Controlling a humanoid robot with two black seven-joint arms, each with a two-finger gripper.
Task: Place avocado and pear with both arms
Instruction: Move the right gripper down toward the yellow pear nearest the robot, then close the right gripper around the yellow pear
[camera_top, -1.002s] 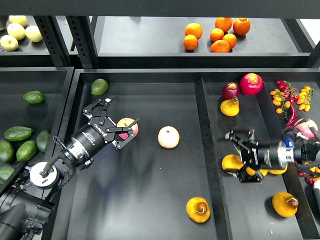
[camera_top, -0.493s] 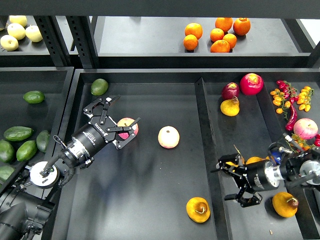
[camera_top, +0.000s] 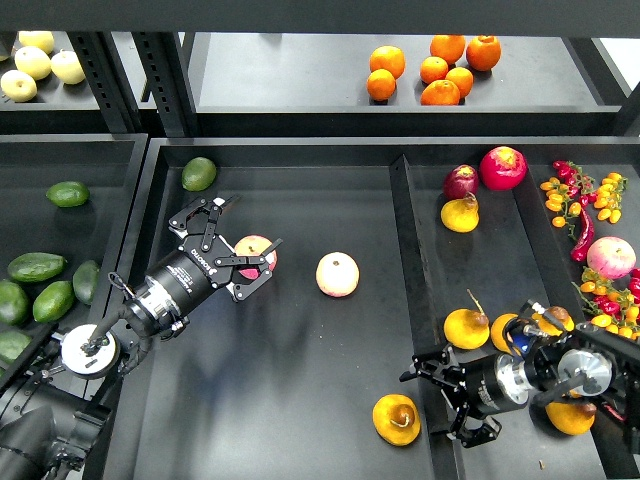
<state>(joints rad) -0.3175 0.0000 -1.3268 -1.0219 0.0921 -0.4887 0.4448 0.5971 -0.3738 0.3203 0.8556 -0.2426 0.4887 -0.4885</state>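
Your right end effector (camera_top: 447, 403) sits low over the divider between the middle tray (camera_top: 300, 400) and the right tray (camera_top: 470, 270), fingers spread apart, nothing between them. The pear (camera_top: 396, 419), golden with a brown blotch near its top, lies just to its left on the middle tray floor, near the fingertips but apart from them. Just behind the right end effector, on the right tray, two more yellow pears (camera_top: 467, 328) lie side by side.

Your left end effector (camera_top: 238, 239) hangs over the middle tray with fingers open. A pink-yellow apple (camera_top: 254, 250) lies between its fingertips; you cannot tell whether they touch it. A second apple (camera_top: 337, 274) lies to its right, well clear. A rounder mid-green avocado (camera_top: 198, 173) sits beyond it at the tray's far-left corner.

The avocado (camera_top: 36, 266), dark and elongated, rests in the left bin (camera_top: 90, 200), well left of the left end effector, among other green ones.
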